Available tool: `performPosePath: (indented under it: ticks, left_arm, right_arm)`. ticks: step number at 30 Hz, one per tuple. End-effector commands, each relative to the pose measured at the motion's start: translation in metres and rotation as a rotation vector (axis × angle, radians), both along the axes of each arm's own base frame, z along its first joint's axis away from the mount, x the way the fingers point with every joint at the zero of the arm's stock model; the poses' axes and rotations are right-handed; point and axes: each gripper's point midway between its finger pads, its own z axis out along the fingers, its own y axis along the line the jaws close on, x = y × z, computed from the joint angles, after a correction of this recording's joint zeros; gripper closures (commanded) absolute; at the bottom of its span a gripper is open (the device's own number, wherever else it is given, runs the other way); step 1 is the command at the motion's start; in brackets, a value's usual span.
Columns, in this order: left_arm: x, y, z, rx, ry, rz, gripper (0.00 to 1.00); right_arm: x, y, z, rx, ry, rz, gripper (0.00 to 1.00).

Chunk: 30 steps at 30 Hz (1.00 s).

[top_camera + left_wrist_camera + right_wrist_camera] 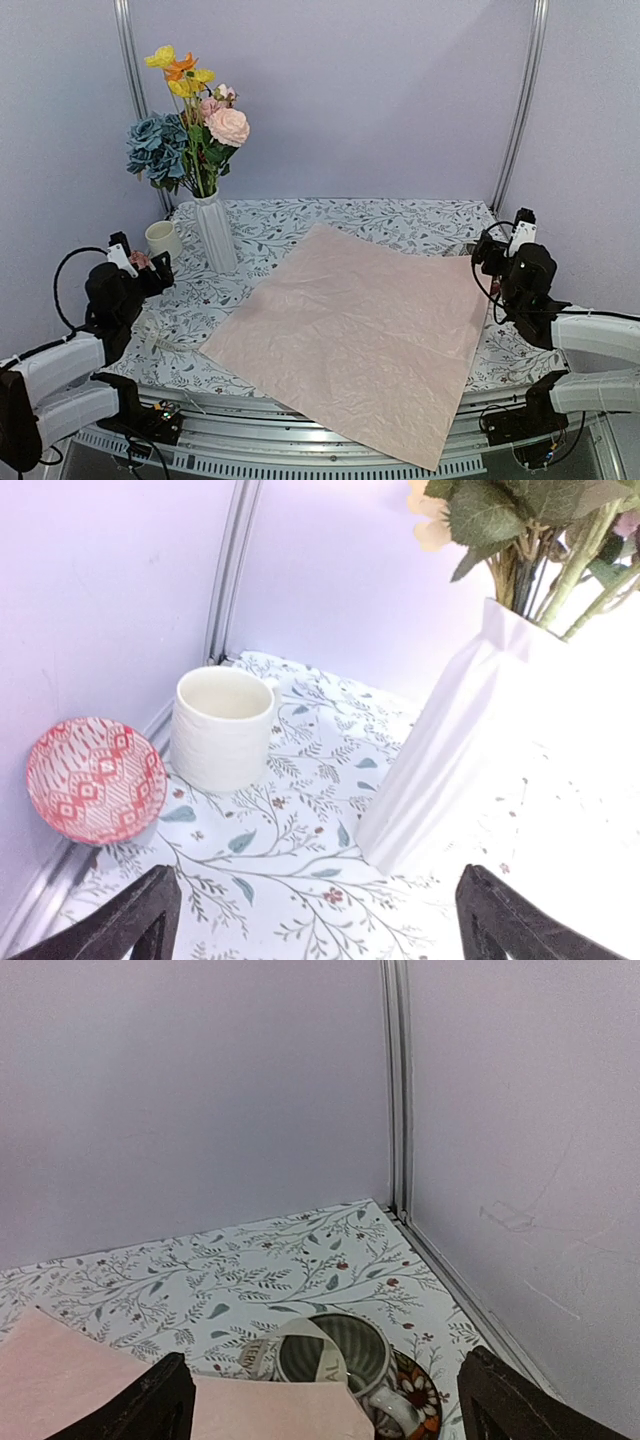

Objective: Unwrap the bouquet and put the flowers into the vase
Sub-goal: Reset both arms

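Observation:
The flowers (190, 130) stand upright in the tall ribbed white vase (215, 235) at the back left, their green stems (540, 540) going into its neck. The bouquet's pale pink paper (360, 330) lies spread flat across the middle of the table, one corner over the front edge. My left gripper (155, 270) is open and empty, a short way in front of the vase (450, 760) and apart from it. My right gripper (488, 252) hovers open and empty at the paper's right corner (270, 1410).
A cream mug (222, 728) and a red patterned bowl (95, 778) sit left of the vase by the wall. At the back right, a ribbed cup (350, 1350) on a flowered saucer (415, 1405) holds a pale printed ribbon (300, 1355). Walls close the back and sides.

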Motion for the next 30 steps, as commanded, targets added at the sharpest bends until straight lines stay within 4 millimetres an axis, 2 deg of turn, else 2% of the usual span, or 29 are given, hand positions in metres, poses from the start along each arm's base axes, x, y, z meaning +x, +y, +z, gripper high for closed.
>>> performPosePath:
  ticks: [1,5,7,9,11,14,17,19,22,24,28,30]
  left_arm:
    - [0.013,0.004,0.032,0.137,-0.095,0.015,0.02]
    - [0.022,0.009,0.029,0.221,-0.083,0.029,0.02]
    - [0.025,0.014,0.018,0.241,-0.059,0.046,0.02]
    - [0.027,0.017,0.006,0.236,-0.048,0.042,0.02]
    - [0.028,0.017,0.000,0.230,-0.057,0.019,0.02]
    - [0.036,0.017,-0.002,0.239,-0.059,0.009,0.02]
    - [0.045,0.020,-0.001,0.263,-0.059,0.019,0.02]
    - [0.051,0.022,-0.002,0.273,-0.054,0.020,0.02]
    - [0.055,0.021,0.005,0.288,-0.093,0.008,0.02]
    - [0.060,0.023,0.005,0.290,-0.094,0.003,0.02]
    - [0.063,0.022,0.003,0.311,-0.110,-0.022,0.02]
    - [0.064,0.018,-0.002,0.315,-0.125,-0.047,0.02]
  right_arm:
    - [-0.004,-0.016,-0.019,-0.134,0.012,-0.065,0.08]
    - [-0.020,-0.019,-0.018,-0.298,-0.086,-0.029,0.12]
    - [-0.032,-0.013,-0.019,-0.358,-0.163,0.065,0.15]
    - [-0.037,-0.018,-0.021,-0.368,-0.198,0.094,0.17]
    - [-0.030,-0.019,-0.029,-0.350,-0.175,0.112,0.18]
    - [-0.018,-0.018,-0.028,-0.367,-0.175,0.111,0.17]
    - [0.005,-0.020,-0.039,-0.359,-0.087,0.121,0.16]
    - [0.014,-0.025,-0.041,-0.328,-0.065,0.150,0.15]
    - [0.020,-0.031,-0.041,-0.238,-0.081,0.229,0.15]
    - [0.025,-0.027,-0.050,-0.204,-0.086,0.293,0.17]
    - [0.033,-0.028,-0.065,-0.192,-0.051,0.299,0.16]
    - [0.037,-0.029,-0.063,-0.192,-0.054,0.293,0.15]
